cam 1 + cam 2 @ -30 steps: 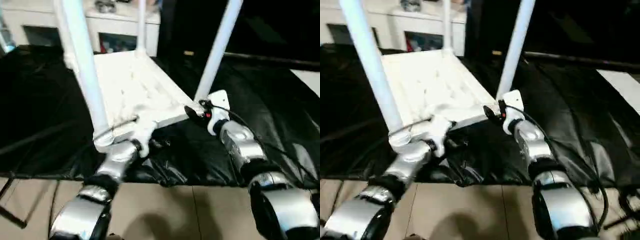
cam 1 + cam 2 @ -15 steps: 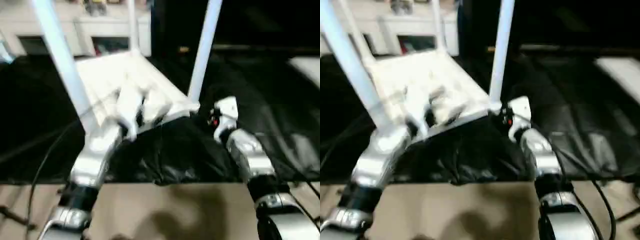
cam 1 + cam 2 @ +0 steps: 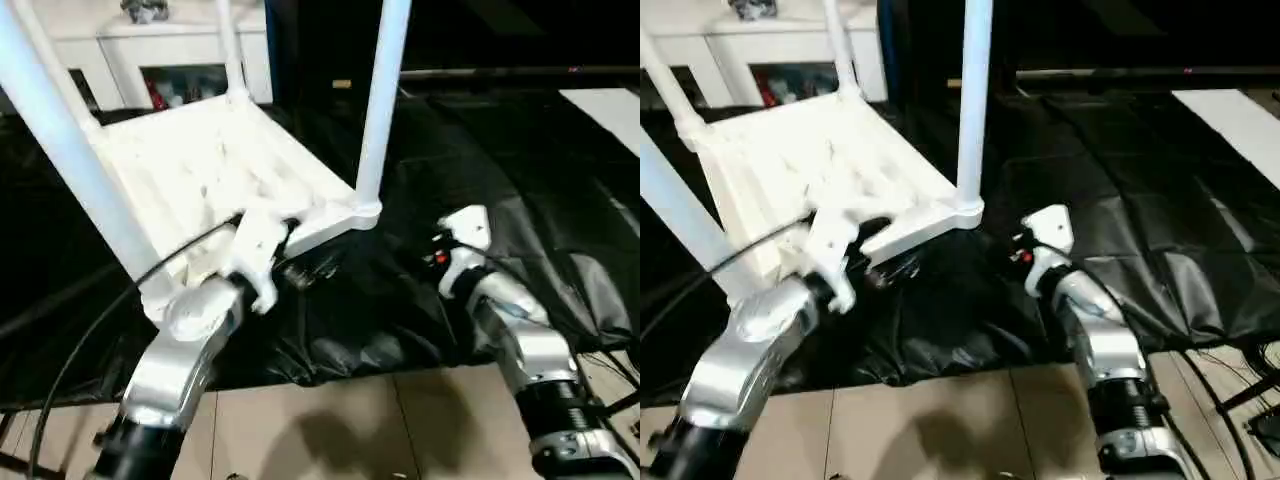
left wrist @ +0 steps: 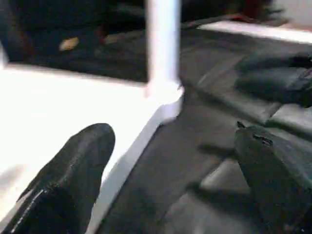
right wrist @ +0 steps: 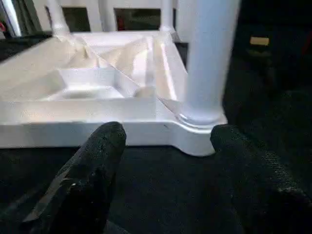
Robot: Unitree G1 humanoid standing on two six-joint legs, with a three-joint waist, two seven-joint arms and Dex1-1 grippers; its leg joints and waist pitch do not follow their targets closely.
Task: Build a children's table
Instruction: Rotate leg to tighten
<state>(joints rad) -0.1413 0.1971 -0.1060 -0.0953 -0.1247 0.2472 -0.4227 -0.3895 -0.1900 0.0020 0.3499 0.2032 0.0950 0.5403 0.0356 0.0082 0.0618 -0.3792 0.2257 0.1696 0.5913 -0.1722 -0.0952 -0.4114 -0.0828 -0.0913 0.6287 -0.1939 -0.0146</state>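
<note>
right hand (image 3: 1025, 240) withdrawn, upturned tabletop (image 3: 215, 165), legs (image 3: 380, 100) upright

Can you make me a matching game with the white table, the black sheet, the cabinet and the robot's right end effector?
Things:
1. tabletop
2. black sheet
3. cabinet
4. right end effector

Descriptions:
A. spread under the table
B. open, just off a table corner, holding nothing
C. upside down, legs pointing up
D. white, at the back behind the table

Pairs: 1-C, 2-A, 3-D, 4-B
</note>
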